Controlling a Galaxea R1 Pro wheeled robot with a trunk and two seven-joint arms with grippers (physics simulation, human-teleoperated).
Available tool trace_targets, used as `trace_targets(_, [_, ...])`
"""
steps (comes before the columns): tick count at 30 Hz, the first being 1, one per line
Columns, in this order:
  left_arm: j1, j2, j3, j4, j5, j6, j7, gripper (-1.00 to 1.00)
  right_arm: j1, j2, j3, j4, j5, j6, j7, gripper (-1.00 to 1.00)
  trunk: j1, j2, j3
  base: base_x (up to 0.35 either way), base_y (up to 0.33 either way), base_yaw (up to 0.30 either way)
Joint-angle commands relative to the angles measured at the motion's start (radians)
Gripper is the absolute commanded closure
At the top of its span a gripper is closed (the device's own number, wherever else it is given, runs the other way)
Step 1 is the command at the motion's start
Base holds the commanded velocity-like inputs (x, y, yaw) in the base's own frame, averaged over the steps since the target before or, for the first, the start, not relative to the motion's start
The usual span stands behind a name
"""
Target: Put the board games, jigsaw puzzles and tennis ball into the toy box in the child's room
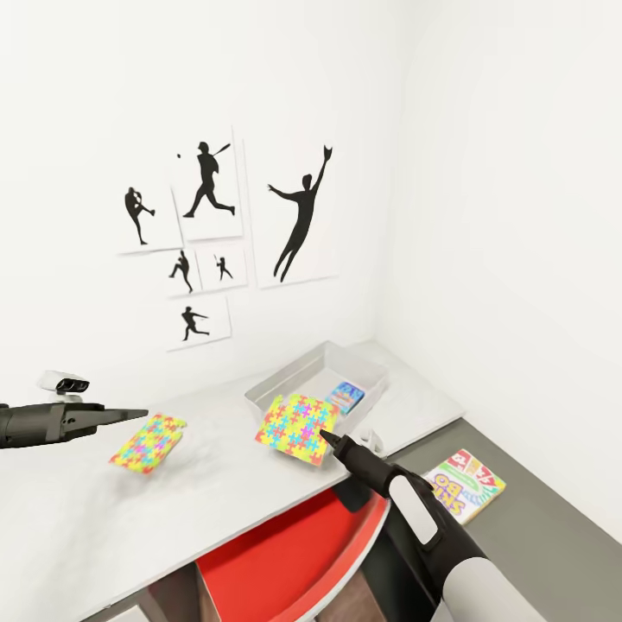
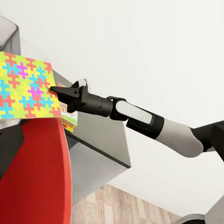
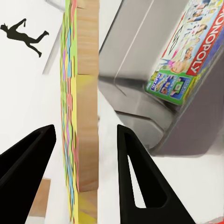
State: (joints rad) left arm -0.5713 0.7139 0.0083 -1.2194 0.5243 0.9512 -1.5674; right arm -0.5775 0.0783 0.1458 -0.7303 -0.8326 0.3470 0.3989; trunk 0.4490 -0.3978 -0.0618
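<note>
My right gripper [image 1: 328, 436] is shut on the middle of the right edge of a jigsaw puzzle [image 1: 296, 428], held tilted in the air just before the toy box [image 1: 294, 373]. Between the fingertips [image 3: 135, 177] that puzzle [image 3: 81, 116] stands edge-on. A Monopoly board game [image 1: 345, 396] lies inside the box. My left gripper [image 1: 142, 415] is empty, with the second jigsaw puzzle [image 1: 149, 442] just below its tip. A SKIP-BO board game [image 1: 466, 484] lies on the lower dark wing. The tennis ball and the bed are out of view.
A red chair [image 1: 294, 553] is tucked under the table's front edge, below my right arm. White walls close the corner behind and to the right of the toy box, with black baseball prints [image 1: 207, 181] above the table.
</note>
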Motion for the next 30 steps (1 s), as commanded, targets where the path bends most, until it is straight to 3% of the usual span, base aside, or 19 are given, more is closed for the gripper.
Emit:
trace_targets(1, [-0.001,0.0,-0.001,0.0,0.0,0.011,-0.003,-1.0,-0.001,0.0,0.0,0.0,-0.008,0.006,0.0,1.0,0.001,-0.002,-0.002,0.214,0.002,0.0])
trace_targets(18, [-0.001,0.0,-0.001,0.0,-0.001,0.01,-0.003,-1.0,-0.001,0.0,0.0,0.0,-0.008,0.006,-0.002,1.0,0.001,-0.002,-0.002,0.167,0.0,0.0])
trace_targets(30, [-0.001,-0.001,-0.001,0.0,-0.003,0.009,-0.003,-1.0,-0.001,0.0,0.0,0.0,-0.008,0.006,-0.002,1.0,0.001,-0.002,-0.002,0.073,0.0,0.0])
